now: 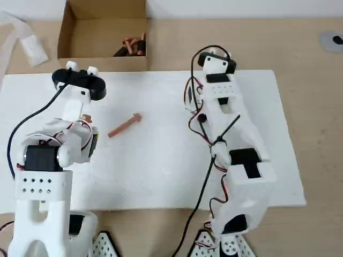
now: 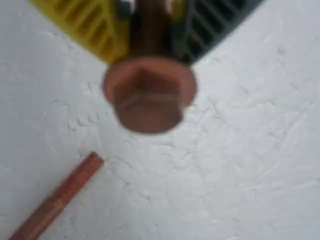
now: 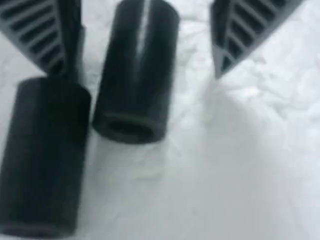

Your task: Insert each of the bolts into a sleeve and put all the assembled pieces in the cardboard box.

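white textured matting [image 1: 161,176] is spread over the wooden table under both arms. nearest, the left gripper [image 2: 150,27] is clamped on the shank of a copper-coloured bolt [image 2: 149,95], whose flanged head protrudes beyond the fingertips over the mat. a second bolt [image 1: 124,126] lies loose on the mat near it. further out, the right gripper [image 3: 145,35] is spread apart astride one black sleeve [image 3: 132,75], with another sleeve [image 3: 45,155] lying close alongside. at the far edge the cardboard box [image 1: 67,37] is seen, with assembled pieces [image 1: 131,47] inside. the straddled sleeve is best gripped squarely at mid-length, its neighbour left undisturbed, and its bore brought in line with the bolt. since the shank is what is clamped, a regrip may be needed before insertion.
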Tool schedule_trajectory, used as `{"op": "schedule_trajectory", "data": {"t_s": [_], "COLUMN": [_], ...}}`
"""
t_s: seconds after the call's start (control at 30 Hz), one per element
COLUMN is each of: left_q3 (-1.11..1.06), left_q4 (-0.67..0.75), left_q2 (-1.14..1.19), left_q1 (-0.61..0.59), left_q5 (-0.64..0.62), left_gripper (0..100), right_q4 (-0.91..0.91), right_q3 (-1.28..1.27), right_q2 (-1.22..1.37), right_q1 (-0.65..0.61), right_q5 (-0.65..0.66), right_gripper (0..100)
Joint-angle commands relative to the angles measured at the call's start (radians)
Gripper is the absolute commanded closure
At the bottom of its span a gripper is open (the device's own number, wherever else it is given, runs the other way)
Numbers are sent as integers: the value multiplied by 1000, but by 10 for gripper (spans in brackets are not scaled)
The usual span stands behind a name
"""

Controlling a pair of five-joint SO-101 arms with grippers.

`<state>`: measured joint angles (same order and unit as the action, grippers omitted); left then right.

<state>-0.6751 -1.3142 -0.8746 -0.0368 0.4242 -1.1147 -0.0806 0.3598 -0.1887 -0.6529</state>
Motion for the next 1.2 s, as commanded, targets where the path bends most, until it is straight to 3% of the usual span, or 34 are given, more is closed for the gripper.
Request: {"op": "schedule_trajectory", "data": {"t_s": [0.0, 0.43, 0.67, 1.07, 1.17], "left_q3": [9, 9, 9, 26, 101], "left_q4": [11, 11, -5, -5, -43], "left_q2": [-27, -27, -28, -28, -28], "left_q1": [8, 8, 8, 8, 8], "left_q5": [2, 3, 3, -2, -8], "left_gripper": [992, 992, 992, 992, 992], "right_q4": [11, 8, 5, -87, -196], "right_q3": [56, 54, 54, 73, 160], "right_q2": [5, 5, 5, -2, -27], "right_q1": [-12, -13, -13, -21, -48], "right_q5": [9, 57, 58, 95, 98], "right_gripper": [813, 818, 978, 986, 987]}}
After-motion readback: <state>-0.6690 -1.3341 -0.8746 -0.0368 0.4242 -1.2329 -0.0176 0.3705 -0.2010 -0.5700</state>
